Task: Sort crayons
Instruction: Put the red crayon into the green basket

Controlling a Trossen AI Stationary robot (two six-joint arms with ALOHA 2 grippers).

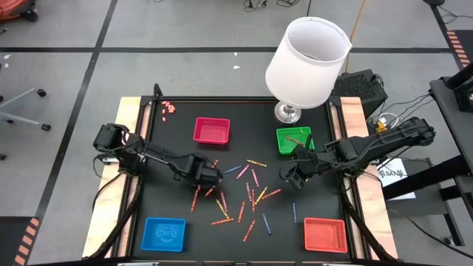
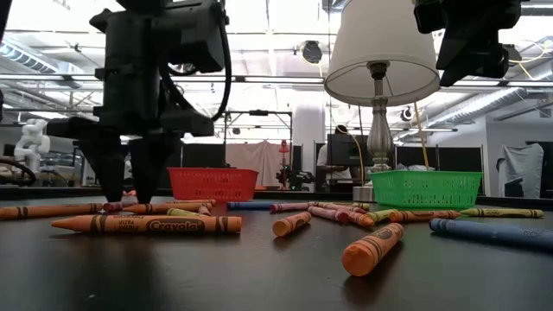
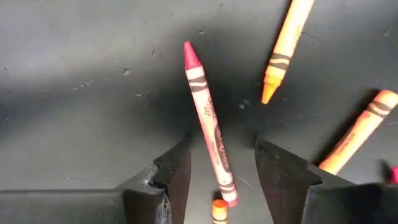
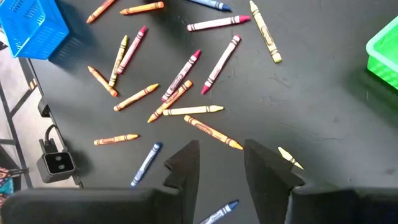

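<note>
Several crayons (image 1: 251, 193) lie scattered on the black mat, mostly red, orange and pink, with some yellow and blue. My left gripper (image 3: 224, 142) points straight down over the left part of the scatter (image 1: 214, 176), its fingertips close to the mat (image 2: 128, 200). It is open, with one finger on each side of a pink-red crayon (image 3: 202, 99) that lies flat on the mat; a gap shows on both sides. My right gripper (image 4: 221, 149) hangs high above the right part of the scatter (image 1: 290, 176), open, with nothing between its fingers.
A red tray (image 1: 211, 131) and a green tray (image 1: 294, 140) stand at the far side; a blue tray (image 1: 164, 233) and another red tray (image 1: 325, 235) at the near corners. A lamp with a white shade (image 1: 307, 63) stands far right, beside the green tray.
</note>
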